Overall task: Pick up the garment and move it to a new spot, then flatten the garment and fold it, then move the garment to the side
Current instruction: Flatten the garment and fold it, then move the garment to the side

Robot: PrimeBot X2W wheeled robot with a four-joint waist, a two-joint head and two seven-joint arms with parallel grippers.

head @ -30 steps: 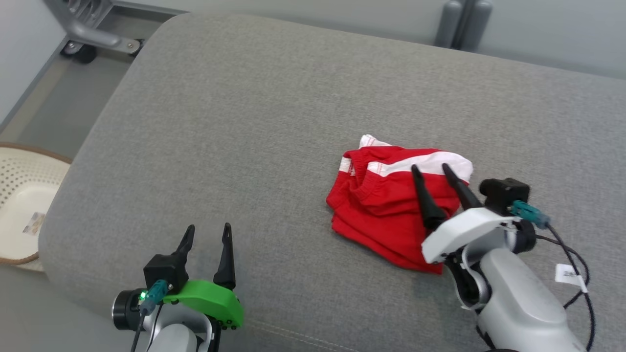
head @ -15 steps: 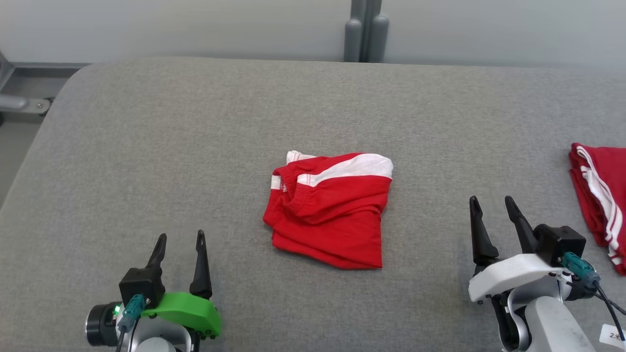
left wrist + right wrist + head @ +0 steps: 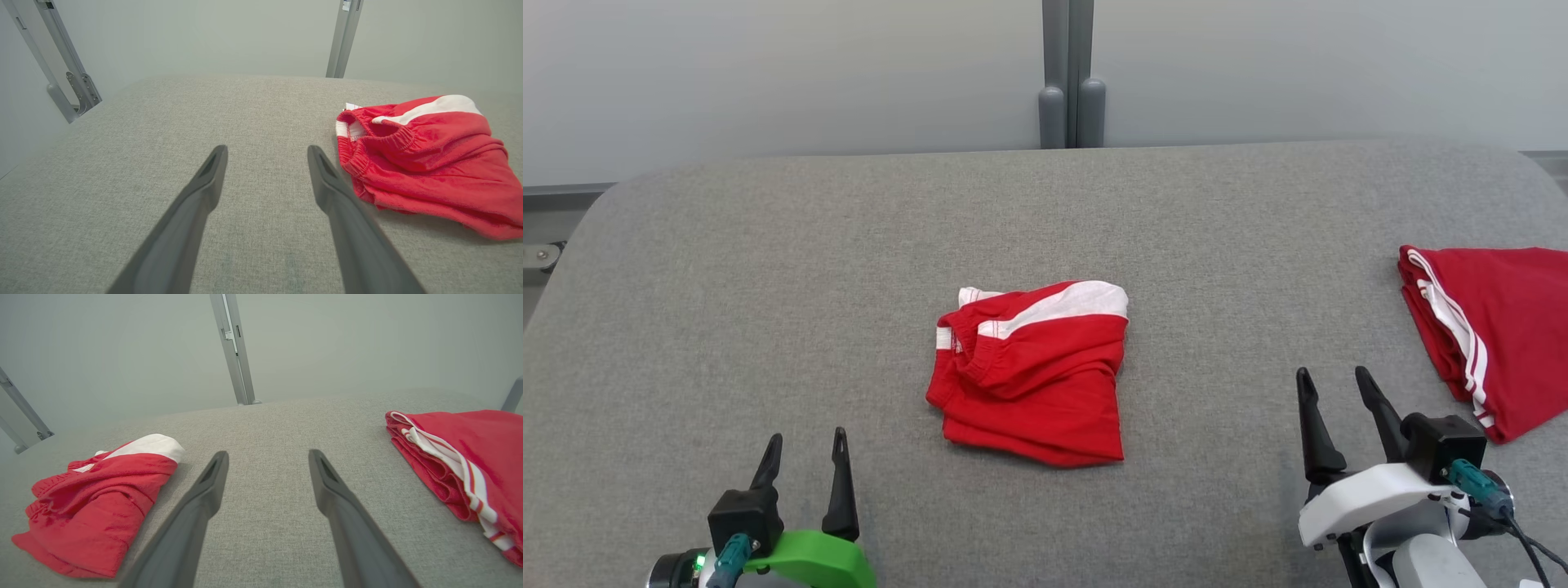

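text: none readable | brands, numbers, signs: none readable | garment point(image 3: 1033, 371): red cloth with white band, no legible print

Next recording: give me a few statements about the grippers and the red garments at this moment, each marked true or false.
1. The left gripper is open and holds nothing. True.
2. The right gripper grips the shorts. False: it is open and apart from them, with bare cushion between.
3. A striped garment lies to the right of the shorts. True.
4. The shorts are spread out flat in one layer. False: they lie folded in a compact bundle at the cushion's middle.
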